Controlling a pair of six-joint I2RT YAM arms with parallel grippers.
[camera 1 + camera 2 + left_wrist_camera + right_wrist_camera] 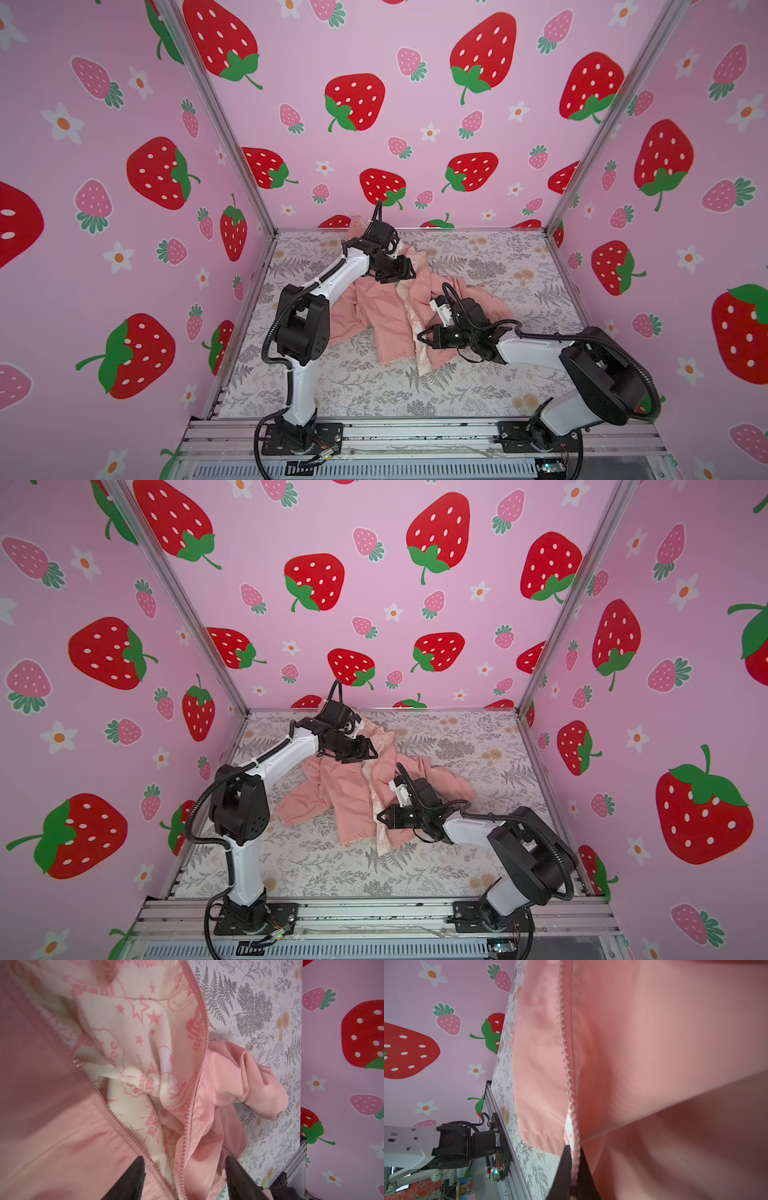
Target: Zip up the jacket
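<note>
Lying on the floral tabletop (478, 374), the jacket (374, 307) is sitting near the middle in both top views. Its hood end is pointing toward the back wall (415, 124) and its hem toward the arm bases. The front is standing unzipped, and a strip of cream patterned lining (128, 1022) is showing between the two pink panels. In the left wrist view the two rows of zipper teeth (116, 1118) are running apart from each other, and one sleeve (259, 1084) is lying bunched on the table beside the panel.

The left gripper (401, 270) is hovering over the jacket's upper front, near the collar. Its jaws are standing well apart in the left wrist view (185, 1167), straddling both zipper edges and clamping nothing.

The right gripper (419, 336) is reaching in low across the jacket's lower front, near the hem. In the right wrist view (574, 1167) its dark fingers (564, 1167) are pressing together on the toothed zipper edge of one panel, pinching the fabric. No zipper slider is making itself visible in any view.
</note>
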